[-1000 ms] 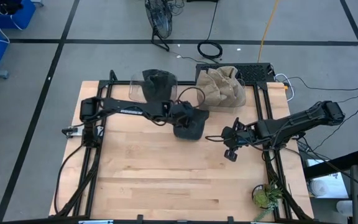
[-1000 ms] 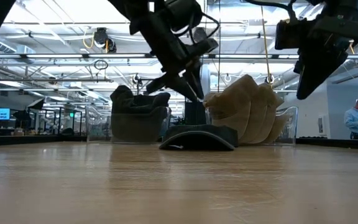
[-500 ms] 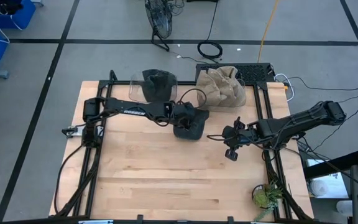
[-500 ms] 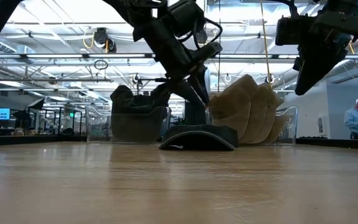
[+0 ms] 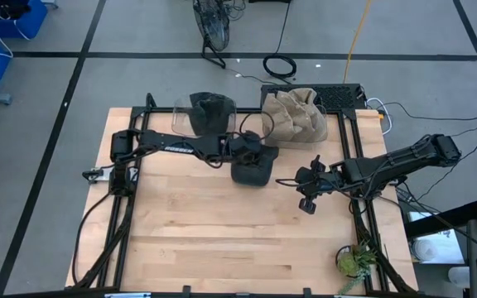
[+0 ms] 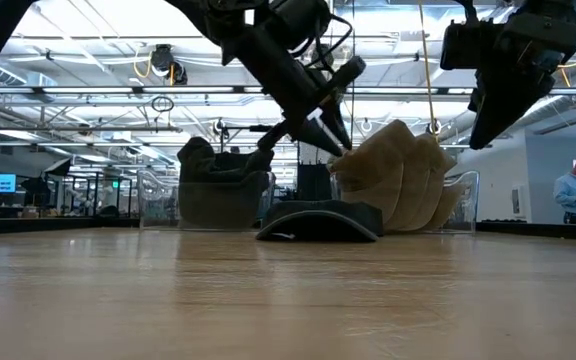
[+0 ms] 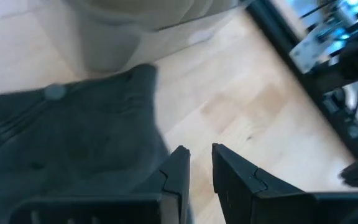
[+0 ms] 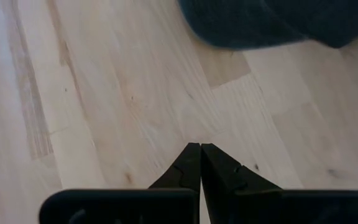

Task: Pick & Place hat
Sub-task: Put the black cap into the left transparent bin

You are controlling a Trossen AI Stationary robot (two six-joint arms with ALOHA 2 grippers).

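Wooden planks fill the nearest part of the low view, bare up to the dark hat (image 6: 318,221), which lies flat on the table (image 6: 288,290) as a low dome. From overhead the same hat (image 5: 252,166) sits toward the far middle of the tabletop, with the left gripper (image 5: 251,151) above its far edge. The low view shows that gripper (image 6: 340,147) raised clear of the hat, and the left wrist view shows its fingers (image 7: 179,168) nearly together with only a slim gap, grasping nothing, beside the hat's grey cloth (image 7: 67,143). The right gripper (image 5: 308,204) hangs over bare wood to the right of the hat, well apart from it; its wrist view shows the fingertips (image 8: 193,158) pressed together, empty. Behind the hat stand two clear bins at the table's far edge: one holds dark hats (image 5: 210,110), the other tan hats (image 5: 294,116). Far off at the right of the low view, a person (image 6: 574,190) stands in the room.
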